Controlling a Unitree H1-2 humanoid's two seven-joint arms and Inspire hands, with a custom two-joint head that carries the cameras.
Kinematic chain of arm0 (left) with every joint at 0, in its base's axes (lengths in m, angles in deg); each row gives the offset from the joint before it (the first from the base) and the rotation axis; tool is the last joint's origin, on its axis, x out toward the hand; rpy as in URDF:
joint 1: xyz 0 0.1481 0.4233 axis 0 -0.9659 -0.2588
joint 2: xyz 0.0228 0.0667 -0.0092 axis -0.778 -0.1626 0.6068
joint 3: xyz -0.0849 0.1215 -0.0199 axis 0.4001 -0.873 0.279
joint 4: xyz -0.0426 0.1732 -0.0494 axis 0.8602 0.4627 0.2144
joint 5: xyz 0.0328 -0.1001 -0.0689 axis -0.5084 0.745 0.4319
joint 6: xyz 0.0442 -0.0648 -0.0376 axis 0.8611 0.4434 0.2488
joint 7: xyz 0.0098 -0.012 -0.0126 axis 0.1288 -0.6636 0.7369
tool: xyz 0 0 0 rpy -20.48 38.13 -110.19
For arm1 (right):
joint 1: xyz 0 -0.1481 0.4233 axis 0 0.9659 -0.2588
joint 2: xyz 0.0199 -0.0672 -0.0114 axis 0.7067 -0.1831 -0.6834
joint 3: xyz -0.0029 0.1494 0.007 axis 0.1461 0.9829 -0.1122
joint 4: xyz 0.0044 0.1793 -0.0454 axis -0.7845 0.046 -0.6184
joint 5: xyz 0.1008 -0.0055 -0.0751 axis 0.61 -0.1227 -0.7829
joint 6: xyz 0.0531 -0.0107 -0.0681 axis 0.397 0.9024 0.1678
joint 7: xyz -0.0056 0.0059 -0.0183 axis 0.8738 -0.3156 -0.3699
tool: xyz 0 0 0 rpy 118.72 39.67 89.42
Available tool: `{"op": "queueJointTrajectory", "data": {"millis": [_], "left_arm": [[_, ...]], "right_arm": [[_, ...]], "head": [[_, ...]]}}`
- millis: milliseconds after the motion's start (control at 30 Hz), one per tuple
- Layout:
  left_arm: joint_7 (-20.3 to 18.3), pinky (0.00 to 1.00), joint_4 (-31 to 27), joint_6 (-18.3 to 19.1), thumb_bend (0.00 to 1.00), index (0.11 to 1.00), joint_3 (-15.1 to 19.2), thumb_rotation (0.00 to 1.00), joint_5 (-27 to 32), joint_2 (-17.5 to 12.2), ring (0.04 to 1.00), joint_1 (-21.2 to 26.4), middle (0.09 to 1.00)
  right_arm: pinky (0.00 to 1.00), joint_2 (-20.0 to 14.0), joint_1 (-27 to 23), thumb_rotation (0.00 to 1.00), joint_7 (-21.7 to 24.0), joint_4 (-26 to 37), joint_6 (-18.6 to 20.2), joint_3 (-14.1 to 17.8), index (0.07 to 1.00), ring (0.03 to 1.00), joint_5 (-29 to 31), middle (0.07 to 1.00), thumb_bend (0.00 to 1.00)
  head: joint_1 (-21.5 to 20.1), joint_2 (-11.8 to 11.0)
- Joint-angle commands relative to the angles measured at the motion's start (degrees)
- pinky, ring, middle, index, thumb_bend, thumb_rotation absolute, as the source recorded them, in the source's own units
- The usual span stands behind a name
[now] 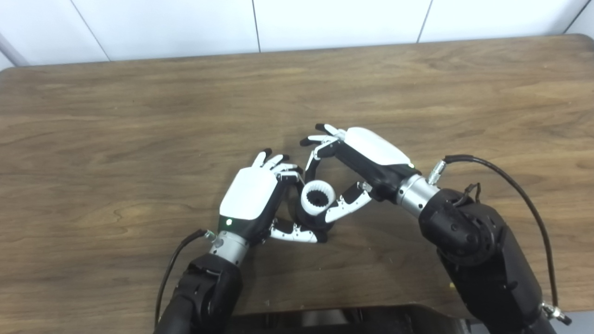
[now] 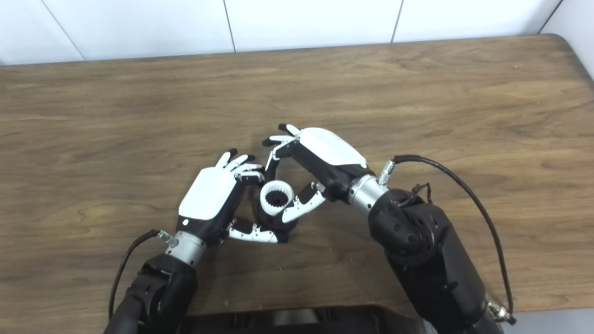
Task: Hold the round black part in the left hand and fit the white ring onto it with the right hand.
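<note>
White wall panels are seen behind a brown wooden table (image 1: 139,116), on which both hands are brought together near its front edge. Between the two hands the round black part (image 1: 310,218) is found, with the white ring (image 1: 318,198) seated on its top end — the ring's toothed inner edge is turned up towards the cameras. The left hand (image 1: 253,199) is curled round the black part from its own right side: one finger is bent down at the left side of the part and its thumb (image 1: 297,234) is laid under the near side, so the part is gripped. The right hand (image 1: 357,162) is set just beyond and to the right of the ring, its thumb (image 1: 348,205) pressed against the ring's near-right edge and one finger (image 1: 312,162) bent down to the far edge, while the other fingers are spread loosely apart above — whether the ring is truly pinched or only touched cannot be told. A black cable (image 1: 510,176) is looped from the right wrist.
</note>
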Motion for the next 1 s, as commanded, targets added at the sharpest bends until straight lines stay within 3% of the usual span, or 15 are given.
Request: {"op": "queueJointTrajectory", "data": {"millis": [0,967], "left_arm": [[-1.15,1.0,-1.05,-0.3,0.52,0.484,-0.67,0.06,-0.51,0.16,0.905,0.36,0.776],[-2.27,1.0,-1.76,-0.13,0.52,0.484,-0.35,0.06,-0.45,0.33,0.91,0.25,0.78]], "right_arm": [[1.0,-0.13,-1.32,0.14,-0.85,1.0,-1.76,0.05,0.484,1.0,-0.16,0.882,0.52],[1.0,-0.34,-0.38,0.14,-1.26,0.64,-2.39,-0.29,0.484,1.0,-0.36,0.884,0.52]], "head": [[0.08,0.09],[-0.07,0.3]]}}
